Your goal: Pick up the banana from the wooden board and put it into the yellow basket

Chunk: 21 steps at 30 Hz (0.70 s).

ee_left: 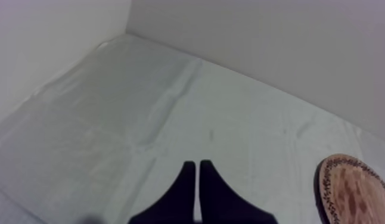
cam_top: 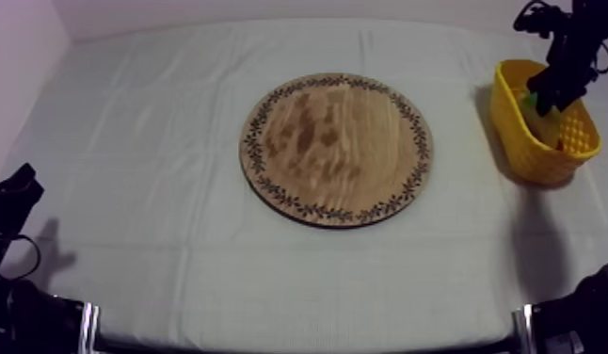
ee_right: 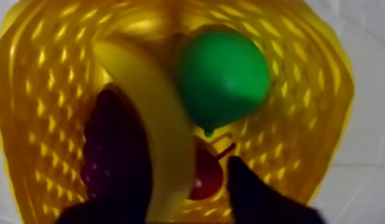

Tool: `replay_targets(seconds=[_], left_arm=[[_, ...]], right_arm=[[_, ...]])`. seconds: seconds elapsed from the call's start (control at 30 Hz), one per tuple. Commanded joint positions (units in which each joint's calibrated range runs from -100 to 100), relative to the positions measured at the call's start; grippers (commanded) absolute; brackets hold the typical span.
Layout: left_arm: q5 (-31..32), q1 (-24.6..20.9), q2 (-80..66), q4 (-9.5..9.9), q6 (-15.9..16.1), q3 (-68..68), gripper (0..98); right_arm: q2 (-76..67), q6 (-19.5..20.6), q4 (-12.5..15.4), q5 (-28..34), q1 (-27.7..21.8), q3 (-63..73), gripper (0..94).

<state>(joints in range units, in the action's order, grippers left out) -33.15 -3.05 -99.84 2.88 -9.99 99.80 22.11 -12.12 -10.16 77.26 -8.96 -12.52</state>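
Note:
The yellow banana (ee_right: 148, 101) lies inside the yellow basket (cam_top: 526, 151) at the table's far right. It rests beside a green pear (ee_right: 224, 77) and over a small red fruit (ee_right: 207, 173). My right gripper (cam_top: 551, 94) hangs down into the basket (ee_right: 40, 89). In the right wrist view my right gripper (ee_right: 174, 128) is open: one finger lies against the banana, and the other stands apart from it with the red fruit showing in the gap. The round wooden board (cam_top: 336, 148) in the middle of the table is bare. My left gripper (ee_left: 198, 170) is shut on nothing, low at the left (cam_top: 16, 188).
The board's patterned rim (ee_left: 326, 190) shows off to the side of my left gripper, over wrinkled cloth. White walls close the table at the back and left. Open cloth lies between the board and the basket.

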Motion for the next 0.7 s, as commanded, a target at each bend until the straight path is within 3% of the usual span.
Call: replay_targets(seconds=[0.0, 0.13, 0.33, 0.43, 0.67], left_arm=[[0.01, -0.02, 0.02, -0.02, 0.0, -0.02, 0.1], [0.01, -0.02, 0.02, -0.02, 0.0, -0.02, 0.1], [0.01, -0.02, 0.02, -0.02, 0.0, -0.02, 0.1], [0.01, -0.02, 0.02, -0.02, 0.0, -0.02, 0.1], [0.01, -0.02, 0.02, -0.02, 0.0, -0.02, 0.1]], right_arm=[[0.04, 0.17, -0.13, -0.06, -0.03, -0.15, 63.5], [-0.56, 0.5, -0.28, -0.22, -0.07, -0.62, 77.1], [-4.88, -0.33, 0.58, -0.06, -0.57, -1.39, 78.2], [-8.75, -1.26, 1.79, 0.45, -1.12, -1.69, 74.5], [-20.34, -2.79, 4.07, -0.07, -1.56, -4.56, 53.4]])
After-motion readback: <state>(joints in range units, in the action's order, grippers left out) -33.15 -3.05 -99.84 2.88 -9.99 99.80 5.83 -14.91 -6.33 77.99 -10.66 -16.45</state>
